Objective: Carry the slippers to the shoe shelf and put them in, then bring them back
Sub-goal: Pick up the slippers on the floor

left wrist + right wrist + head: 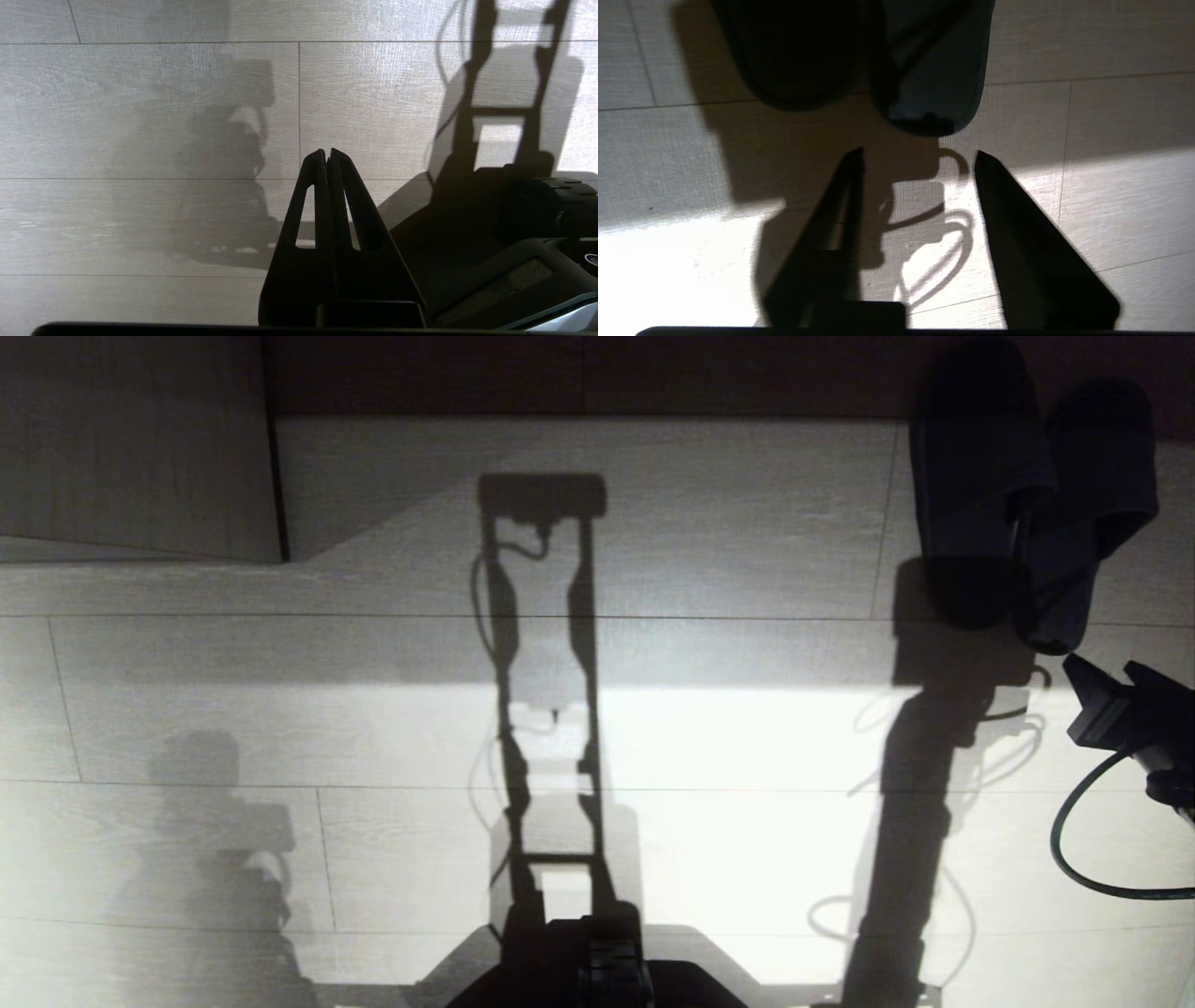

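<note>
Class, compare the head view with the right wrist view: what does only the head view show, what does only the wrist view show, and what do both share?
Only the head view shows the full length of the slippers, side by side on the floor, and the robot's tall shadow. Only the right wrist view shows up close the right end effector with fingers apart, empty, just short of the slippers' near ends. Both show the slippers, the plank floor and the right end effector near them.

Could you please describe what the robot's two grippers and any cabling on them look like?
Both are black. The left gripper has two long tapering fingers, each with a slot cut through it. The right gripper has two wedge-shaped fingers, and a black cable loops from the arm behind it.
</note>
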Controlling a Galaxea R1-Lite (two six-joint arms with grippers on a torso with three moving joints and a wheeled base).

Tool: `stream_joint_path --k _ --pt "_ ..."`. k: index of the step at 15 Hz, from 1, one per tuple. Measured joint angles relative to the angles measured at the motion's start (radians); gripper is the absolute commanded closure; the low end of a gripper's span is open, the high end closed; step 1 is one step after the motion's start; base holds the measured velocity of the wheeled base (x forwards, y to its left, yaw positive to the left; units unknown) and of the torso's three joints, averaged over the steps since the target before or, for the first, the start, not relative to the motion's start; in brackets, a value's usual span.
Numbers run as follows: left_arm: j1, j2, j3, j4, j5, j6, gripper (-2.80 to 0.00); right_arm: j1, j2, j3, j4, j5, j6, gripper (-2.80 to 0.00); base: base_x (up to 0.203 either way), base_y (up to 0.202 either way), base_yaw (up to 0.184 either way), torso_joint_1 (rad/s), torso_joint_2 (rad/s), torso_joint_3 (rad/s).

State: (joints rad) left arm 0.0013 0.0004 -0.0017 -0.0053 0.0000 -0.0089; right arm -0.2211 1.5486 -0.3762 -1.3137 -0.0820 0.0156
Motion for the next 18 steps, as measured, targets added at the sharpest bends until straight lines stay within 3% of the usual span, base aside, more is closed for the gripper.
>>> stream_joint_path --k 10,18 --pt "0.0 0.0 0.0 0.0 0.0 0.0 0.0 0.002 0.112 -0.108 -0.018 -0.001 0.113 -2.8 0.0 0.0 0.0 0.0 0.0 0.0" --pt "0.0 0.0 0.0 0.0 0.0 0.0 0.0 0.028 0.197 -0.244 -0.015 0.011 0.118 -2.8 0.0 0.0 0.0 0.0 0.0 0.0"
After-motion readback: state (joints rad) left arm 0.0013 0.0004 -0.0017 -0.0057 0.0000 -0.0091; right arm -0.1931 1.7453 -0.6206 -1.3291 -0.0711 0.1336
